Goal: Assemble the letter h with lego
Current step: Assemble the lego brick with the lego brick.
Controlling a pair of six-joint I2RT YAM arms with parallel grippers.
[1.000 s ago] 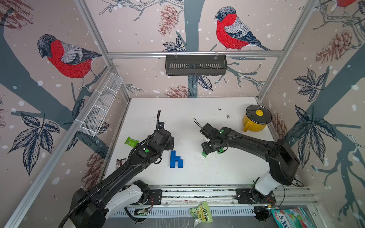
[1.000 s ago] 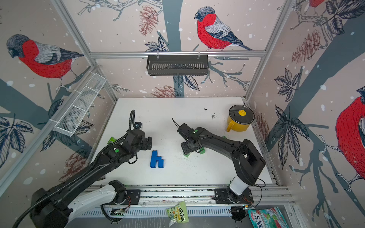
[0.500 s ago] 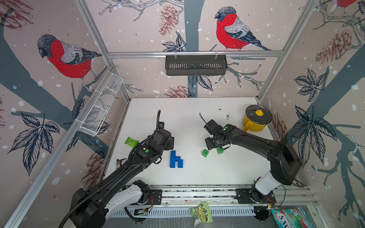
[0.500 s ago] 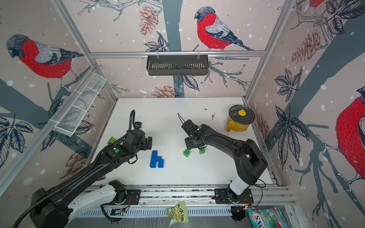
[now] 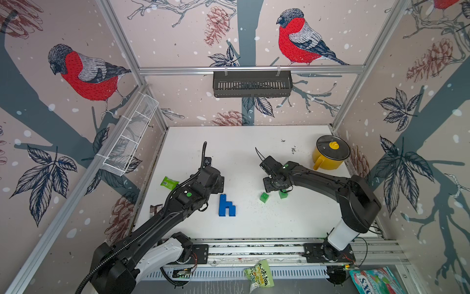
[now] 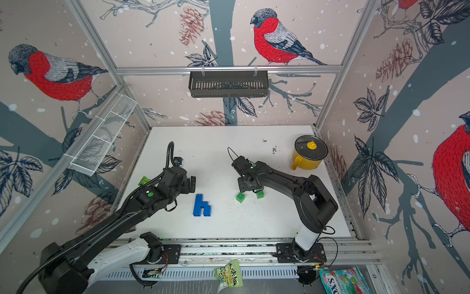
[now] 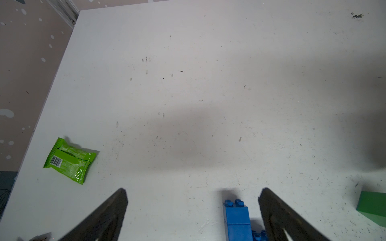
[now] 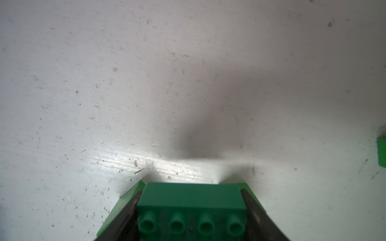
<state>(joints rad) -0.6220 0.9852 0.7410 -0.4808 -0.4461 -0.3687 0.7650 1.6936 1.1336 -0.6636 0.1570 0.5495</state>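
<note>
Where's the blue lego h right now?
In both top views the blue lego h lies on the white table, just in front of the open left gripper, a loose green brick to its right.

Blue lego h lying flat, two small green bricks nearby, oblong green brick between fingers

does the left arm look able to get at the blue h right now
Probably yes. The left gripper is open and empty beside the blue h, whose end shows between its fingers. Nothing lies between them, and the right gripper, shut on a green brick, is off to the side.
</note>
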